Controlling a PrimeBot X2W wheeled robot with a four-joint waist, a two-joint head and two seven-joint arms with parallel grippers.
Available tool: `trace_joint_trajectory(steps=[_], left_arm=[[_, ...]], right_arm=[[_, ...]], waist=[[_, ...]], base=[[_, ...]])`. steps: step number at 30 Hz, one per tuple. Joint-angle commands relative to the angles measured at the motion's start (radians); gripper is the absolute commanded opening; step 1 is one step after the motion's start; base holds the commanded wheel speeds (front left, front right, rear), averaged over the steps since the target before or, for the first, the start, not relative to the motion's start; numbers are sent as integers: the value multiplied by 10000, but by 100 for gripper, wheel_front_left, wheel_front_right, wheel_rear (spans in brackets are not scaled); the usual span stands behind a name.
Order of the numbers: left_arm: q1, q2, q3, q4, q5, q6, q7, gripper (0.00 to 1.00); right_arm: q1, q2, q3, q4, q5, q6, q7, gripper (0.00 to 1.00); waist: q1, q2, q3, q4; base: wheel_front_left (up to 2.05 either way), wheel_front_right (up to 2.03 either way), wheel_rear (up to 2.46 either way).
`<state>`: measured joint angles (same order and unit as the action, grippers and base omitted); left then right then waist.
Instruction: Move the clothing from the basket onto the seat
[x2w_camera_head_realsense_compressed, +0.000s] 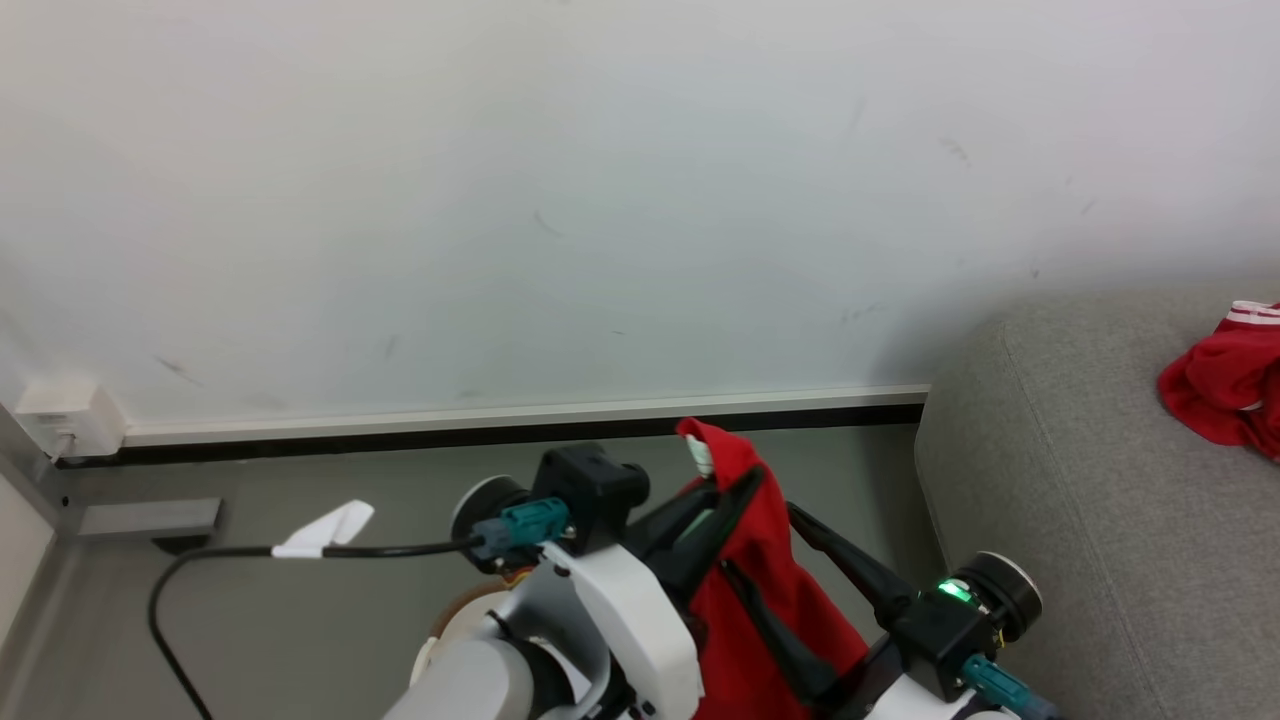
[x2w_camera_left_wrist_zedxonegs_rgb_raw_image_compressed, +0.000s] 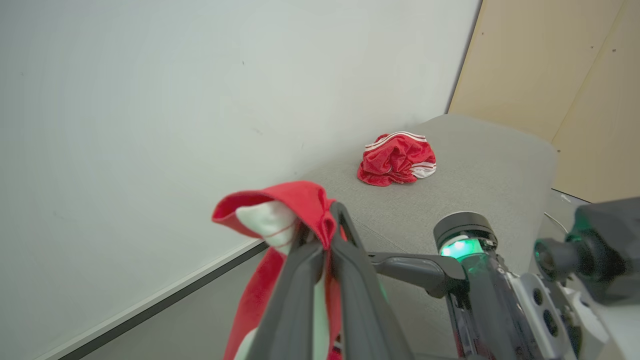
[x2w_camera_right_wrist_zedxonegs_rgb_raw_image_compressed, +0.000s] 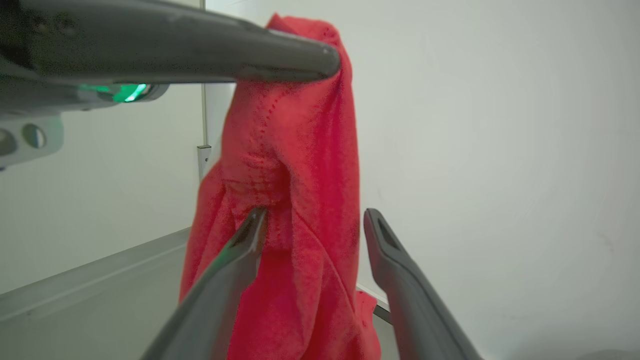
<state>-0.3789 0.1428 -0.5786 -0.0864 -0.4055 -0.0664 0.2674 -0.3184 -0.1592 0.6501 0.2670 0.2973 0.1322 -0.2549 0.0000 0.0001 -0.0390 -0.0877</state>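
Left gripper (x2w_camera_left_wrist_zedxonegs_rgb_raw_image_compressed: 322, 235): fingers pressed together, pinching the top fold of a red garment (x2w_camera_left_wrist_zedxonegs_rgb_raw_image_compressed: 295, 200) that shows a white inner panel. The cloth hangs down from the pinch in front of the pale wall (x2w_camera_head_realsense_compressed: 600, 200), with its lower end out of frame.

Right gripper (x2w_camera_right_wrist_zedxonegs_rgb_raw_image_compressed: 310, 225): fingers spread apart, lower down on the same hanging cloth, not clamped. In the right wrist view one fingertip appears to touch the fabric. Hard to tell whether the cloth lies between the fingers or just beyond them.

Head view: both grippers meet at the garment, low centre. The grey seat (x2w_camera_head_realsense_compressed: 1050, 480) stands just to their right, against the wall.

Second red garment (x2w_camera_left_wrist_zedxonegs_rgb_raw_image_compressed: 397, 159), with white stripe trim, lies crumpled on the seat top near the wall, well apart from the held one.

A black cable (x2w_camera_head_realsense_compressed: 380, 550) with a white tag runs from the left wrist
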Motion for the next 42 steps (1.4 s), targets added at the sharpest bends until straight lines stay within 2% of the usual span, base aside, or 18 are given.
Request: trace_joint_trajectory(steps=[1,4,5,6,11,12,14,15,16,17,18,24,25,32,37,42], left_arm=[[9,-21,-26,-95,-213,-61,10,0],[112,-46,-315,-218,-398,-231,87,0],[125,-25,-382,-263,-454,-276,97,0],[154,-30,-444,-297,-523,-306,115,0],[276,217,-616,-268,-551,-387,-66,0],[306,260,-637,-189,-525,-419,-192,7],[364,431,-713,44,-302,-456,-488,45],[440,452,-769,179,-265,-456,-688,79],[470,472,-841,339,-158,-469,-872,93],[475,510,-932,510,12,-459,-1050,98],[523,495,-1018,703,81,-475,-1270,100],[772,154,-1402,1750,384,-490,-2532,100],[884,54,-1603,2201,558,-490,-2983,100],[957,-392,-2008,3433,710,-435,-4347,100],[879,-547,-2173,4115,592,-417,-4803,100],[752,-608,-2194,4358,565,-402,-4915,100]], right_arm=[[-135,-113,81,149,97,-30,100,100],[-240,-130,376,411,454,-30,308,100],[-280,-123,404,472,530,-30,292,44],[-319,-126,439,521,632,-30,284,0],[-229,-247,307,658,1039,-30,210,0],[-195,-288,263,629,1051,-30,198,0],[-133,-393,82,549,1108,-30,195,0],[-102,-491,-3,490,1132,-28,196,0],[-65,-575,-128,407,1147,-30,185,0],[-10,-625,-286,322,1183,-30,174,0],[42,-681,-397,230,1203,-30,187,0],[385,-1073,-1165,-425,996,-30,294,0],[536,-1203,-1472,-722,864,-28,362,0],[1118,-1417,-2545,-1816,530,-28,584,0],[1503,-1469,-3227,-2511,306,-28,849,0],[1731,-1498,-3639,-2844,220,-28,950,0]], waist=[[0,-1,-9,17],[0,-1,-25,32],[0,-1,-31,30],[0,-1,-36,30],[0,-1,-47,-43],[0,-1,-33,-76],[0,-1,-6,-182],[0,-1,6,-229],[0,-1,15,-279],[0,-1,29,-343],[0,-1,44,-420],[0,-1,140,-921],[0,-1,194,-1209],[0,-1,388,-2268],[0,-1,521,-3078],[0,-1,577,-3447]], base=[[0,0,0],[0,0,0],[0,0,0],[0,0,0],[0,0,0],[0,0,0],[0,0,0],[0,0,0],[0,0,0],[0,0,0],[0,0,0],[0,0,0],[0,0,0],[0,0,0],[0,0,0],[0,0,0]])
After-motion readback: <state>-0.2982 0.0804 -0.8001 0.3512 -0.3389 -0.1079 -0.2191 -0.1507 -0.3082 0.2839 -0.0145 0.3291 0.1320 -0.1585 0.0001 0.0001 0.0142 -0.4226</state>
